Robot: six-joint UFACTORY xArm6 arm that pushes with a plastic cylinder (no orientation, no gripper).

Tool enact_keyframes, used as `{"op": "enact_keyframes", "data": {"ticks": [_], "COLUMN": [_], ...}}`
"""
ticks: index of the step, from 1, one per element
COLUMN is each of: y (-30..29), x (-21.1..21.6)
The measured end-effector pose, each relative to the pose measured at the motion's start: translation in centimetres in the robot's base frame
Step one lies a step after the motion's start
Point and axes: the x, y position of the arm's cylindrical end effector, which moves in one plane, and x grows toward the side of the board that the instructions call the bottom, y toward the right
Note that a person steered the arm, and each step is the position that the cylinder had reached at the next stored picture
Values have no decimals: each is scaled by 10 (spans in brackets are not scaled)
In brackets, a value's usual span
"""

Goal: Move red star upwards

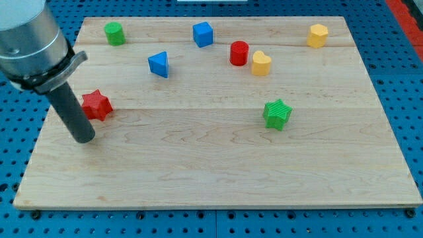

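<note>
Red star: (96, 104) near the wooden board's (218, 178) left edge, about mid-height
My tip: (84, 139) just below the red star and slightly to the view's left, rod close beside it; contact cannot be told
Claw: a plain rod, nothing to open or close
Nearest other block: blue triangle (158, 64), up and to the view's right, well apart

A: The board (218, 165) — pale wood, smooth, with fine grain and a faint sheen?

B: Yes. The red star (96, 104) and the green star (277, 114) look like matt plastic, ribbed along their sides.

A: And at nine o'clock?

B: My tip (84, 139) — dull dark rod under a smooth grey metal-looking housing (30, 39).
</note>
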Motion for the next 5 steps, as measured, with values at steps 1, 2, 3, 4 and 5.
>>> {"op": "enact_keyframes", "data": {"ticks": [1, 2, 3, 4, 5], "y": [-1, -4, 37, 42, 22], "x": [-37, -30, -27, -47, -57]}}
